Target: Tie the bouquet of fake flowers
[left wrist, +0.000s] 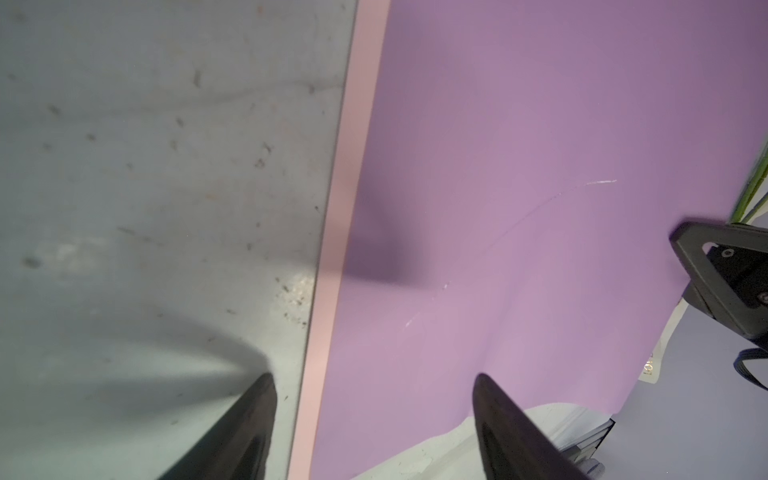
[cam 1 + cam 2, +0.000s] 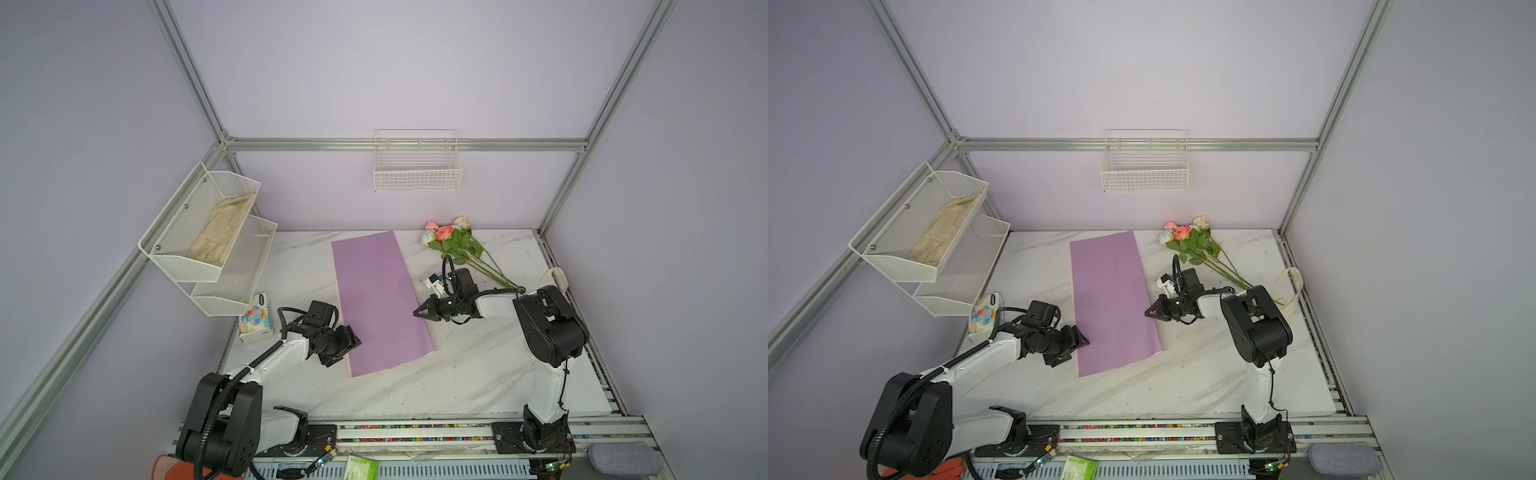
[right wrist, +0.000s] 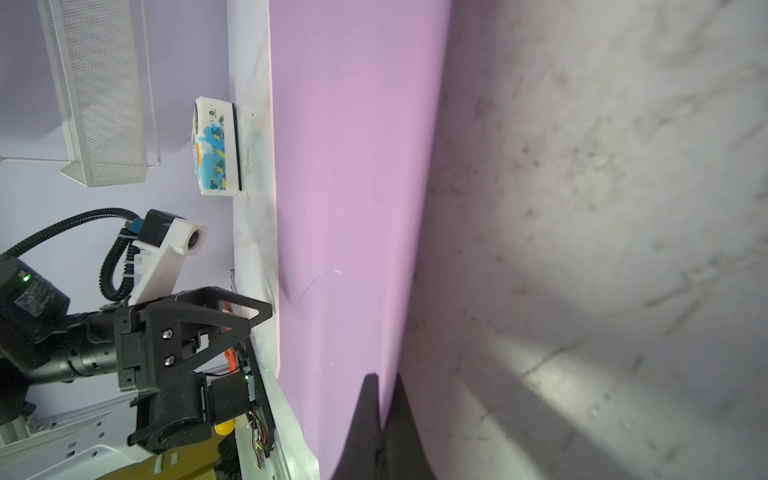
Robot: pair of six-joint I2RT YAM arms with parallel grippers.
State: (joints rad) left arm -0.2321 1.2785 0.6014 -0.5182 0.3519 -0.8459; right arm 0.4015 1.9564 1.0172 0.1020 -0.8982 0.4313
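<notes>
The bouquet of fake flowers (image 2: 451,241) (image 2: 1188,243) lies at the table's back right, pink, white and cream heads toward the wall, with its green stems (image 1: 753,195) running toward the right arm. Neither gripper touches it. A lilac paper sheet (image 2: 376,299) (image 2: 1111,299) with a pink underside lies flat in the middle. My right gripper (image 2: 416,312) (image 3: 384,376) is shut on the sheet's right edge. My left gripper (image 2: 355,344) (image 1: 374,378) stands open, its fingers straddling the sheet's left edge (image 1: 332,257).
A cream ribbon (image 2: 557,277) (image 2: 1292,277) curls by the right table edge behind the right arm. A tissue pack (image 2: 256,318) stands at the left. A white mesh shelf (image 2: 208,232) holds a beige cloth. A wire basket (image 2: 417,166) hangs on the back wall.
</notes>
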